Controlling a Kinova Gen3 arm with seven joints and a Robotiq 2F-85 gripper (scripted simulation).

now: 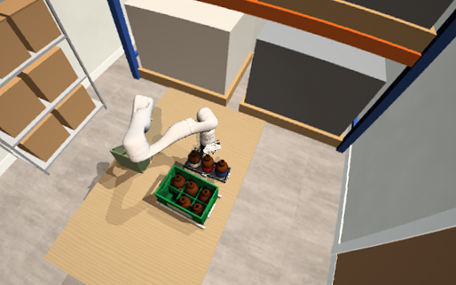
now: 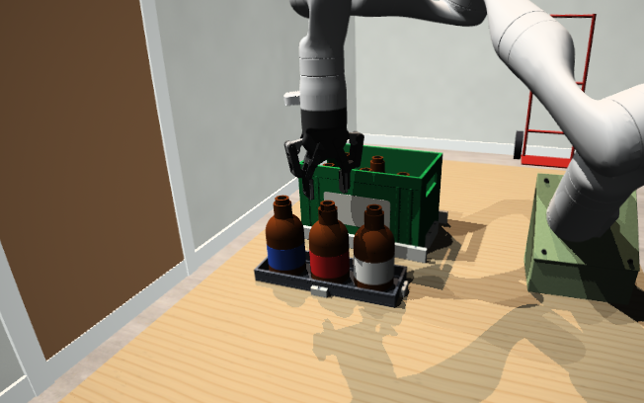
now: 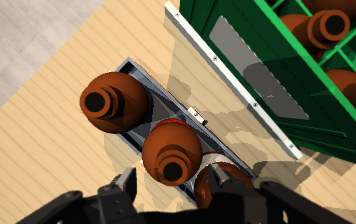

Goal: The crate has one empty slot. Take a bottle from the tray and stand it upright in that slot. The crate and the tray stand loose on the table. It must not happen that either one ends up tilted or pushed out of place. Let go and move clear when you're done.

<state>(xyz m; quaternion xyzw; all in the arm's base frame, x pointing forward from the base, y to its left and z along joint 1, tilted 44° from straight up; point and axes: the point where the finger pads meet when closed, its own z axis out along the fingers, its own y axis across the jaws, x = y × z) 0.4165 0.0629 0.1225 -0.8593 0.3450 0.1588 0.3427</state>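
Observation:
Three brown bottles stand upright in the dark tray (image 2: 356,293) (image 3: 129,62): one with a blue label (image 1: 222,167) (image 2: 284,237) (image 3: 125,100), one with a red label (image 1: 207,163) (image 2: 328,242) (image 3: 170,142) in the middle, one with a white label (image 1: 193,159) (image 2: 373,247) (image 3: 225,187). My gripper (image 2: 326,192) (image 3: 172,177) is open and empty, pointing down just above the red-label bottle's neck. The green crate (image 2: 414,212) (image 3: 300,85) holds several brown bottles. Its empty slot (image 1: 169,195) is the left one of the row farther from the tray, in the top view.
The crate stands beside the tray, with light rails (image 2: 415,254) (image 3: 235,81) along its base. The arm's green pedestal (image 1: 129,160) (image 2: 568,277) is to the crate's left in the top view. The wooden table (image 1: 131,253) (image 2: 198,341) extends beyond the crate.

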